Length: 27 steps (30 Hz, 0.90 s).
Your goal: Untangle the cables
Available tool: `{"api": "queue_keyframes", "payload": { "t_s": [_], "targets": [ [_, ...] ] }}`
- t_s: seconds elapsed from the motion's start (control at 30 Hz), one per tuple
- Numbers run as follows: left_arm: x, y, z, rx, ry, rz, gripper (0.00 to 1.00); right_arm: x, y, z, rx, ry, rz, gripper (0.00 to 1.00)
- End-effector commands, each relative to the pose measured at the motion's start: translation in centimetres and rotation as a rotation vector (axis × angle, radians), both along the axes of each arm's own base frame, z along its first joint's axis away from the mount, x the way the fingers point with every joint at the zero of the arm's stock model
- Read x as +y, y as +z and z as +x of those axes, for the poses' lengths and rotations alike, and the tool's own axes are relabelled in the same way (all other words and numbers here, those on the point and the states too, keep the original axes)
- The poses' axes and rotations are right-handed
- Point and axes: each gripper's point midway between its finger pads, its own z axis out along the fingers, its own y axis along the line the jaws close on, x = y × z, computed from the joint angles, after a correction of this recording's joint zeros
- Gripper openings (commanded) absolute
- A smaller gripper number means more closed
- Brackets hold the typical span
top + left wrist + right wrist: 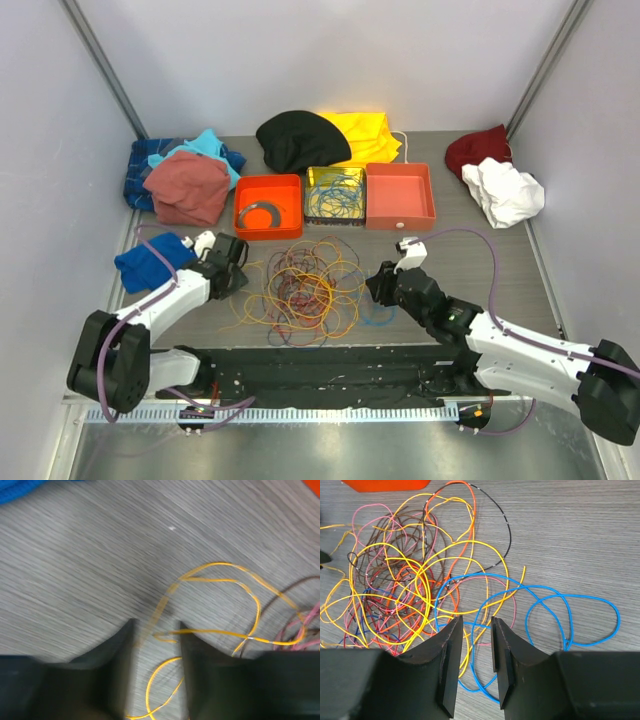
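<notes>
A tangle of thin cables point(300, 288) in yellow, orange, red, brown and blue lies on the table between my arms. My left gripper point(236, 268) is open at the pile's left edge, low over yellow loops point(220, 605) that pass between its fingers. My right gripper point(378, 285) is open at the pile's right edge, above blue cable loops point(540, 615) and a yellow strand; the main tangle point(405, 590) lies to its left. Neither gripper holds a cable.
An orange bin point(268, 205) holds a grey coiled ring. A middle bin point(335, 194) holds more cables, and an orange bin point(400, 195) stands on its right. Cloths lie around: blue point(150, 260), red and plaid point(180, 180), black, yellow, maroon and white point(505, 190).
</notes>
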Motion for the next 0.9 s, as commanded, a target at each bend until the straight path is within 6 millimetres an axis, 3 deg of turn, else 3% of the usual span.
{"api": "queue_keyframes", "payload": {
  "t_s": [0.0, 0.03, 0.1, 0.2, 0.27, 0.33, 0.53, 0.6, 0.63, 0.7, 0.77, 0.83, 0.87],
  "targets": [
    [1.5, 1.0, 1.8, -0.041, 0.102, 0.023, 0.24, 0.2, 0.4, 0.6, -0.033, -0.013, 0.002, 0.37],
    [1.5, 0.9, 1.8, -0.036, 0.114, 0.022, 0.1, 0.2, 0.4, 0.6, -0.034, -0.01, -0.001, 0.37],
    [1.5, 1.2, 1.8, -0.043, 0.116, 0.014, 0.0, 0.1, 0.4, 0.7, -0.035, -0.011, -0.006, 0.36],
    [1.4, 2.7, 2.0, -0.088, 0.116, -0.005, 0.0, 0.1, 0.6, 0.8, -0.045, -0.013, -0.008, 0.36],
    [0.7, 5.3, 2.4, -0.159, 0.089, -0.052, 0.0, 0.1, 0.8, 0.8, -0.05, -0.01, -0.008, 0.36],
    [-0.2, 8.3, 3.0, -0.255, 0.063, -0.118, 0.0, 0.1, 1.2, 0.8, -0.062, -0.012, 0.002, 0.36],
    [-5.8, 22.1, 2.9, -0.65, -0.159, -0.404, 0.0, 0.3, 2.9, 1.2, -0.097, -0.017, 0.028, 0.34],
    [-8.1, 24.3, 2.3, -0.671, -0.249, -0.448, 0.0, 0.3, 3.6, 1.4, -0.107, -0.02, 0.032, 0.34],
    [-9.0, 26.8, 2.1, -0.712, -0.285, -0.473, 0.0, 0.4, 3.9, 1.4, -0.11, -0.019, 0.032, 0.33],
    [-11.3, 28.4, 1.2, -0.723, -0.372, -0.492, 0.0, 0.3, 4.9, 1.6, -0.124, -0.022, 0.03, 0.33],
    [-12.7, 31.9, 0.5, -0.791, -0.427, -0.518, 0.0, 0.2, 6.1, 1.7, -0.141, -0.03, 0.034, 0.33],
    [-14.4, 33.8, -0.2, -0.819, -0.496, -0.518, 0.0, -0.2, 7.5, 1.9, -0.17, -0.042, 0.042, 0.33],
    [-14.8, 35.9, -0.4, -0.857, -0.514, -0.532, 0.0, -0.2, 8.6, 2.0, -0.19, -0.05, 0.06, 0.33]
  ]
}}
